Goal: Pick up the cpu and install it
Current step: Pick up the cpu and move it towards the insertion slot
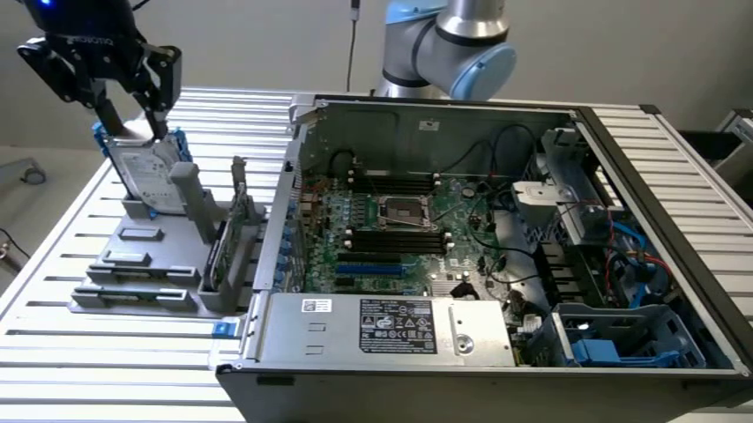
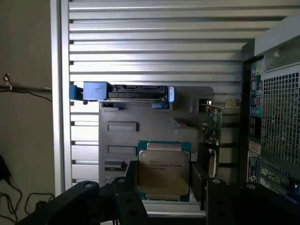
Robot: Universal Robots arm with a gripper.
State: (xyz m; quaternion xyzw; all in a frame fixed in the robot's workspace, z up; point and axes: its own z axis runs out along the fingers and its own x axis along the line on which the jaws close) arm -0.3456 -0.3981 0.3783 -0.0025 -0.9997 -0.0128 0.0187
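**Cpu in the pincer above the parts holder**

In the exterior view the pincer (image 1: 133, 130) hangs at about ten o'clock from the open computer case (image 1: 436, 119). It is just above the upright hard drive (image 1: 151, 176) with its blue bracket. The drive stands in a grey holder (image 1: 141, 264) on the slatted metal desk (image 1: 70, 352).

In the wrist view the cpu (image 2: 164, 171) faces the camera with its silvery metal top, and a green edge shows around it. It sits between two dark fingers (image 2: 127, 185) that seem to press on its opposite sides. The pincer therefore looks clamped on the cpu, though the contact itself is in shadow. The grey holder and the drive's top edge show behind the chip.

The dark-framed socket (image 1: 400, 210) lies mid-motherboard inside the case, well apart from the pincer and at about four o'clock from it. The robot arm (image 1: 453, 44) rises at twelve o'clock from the case.
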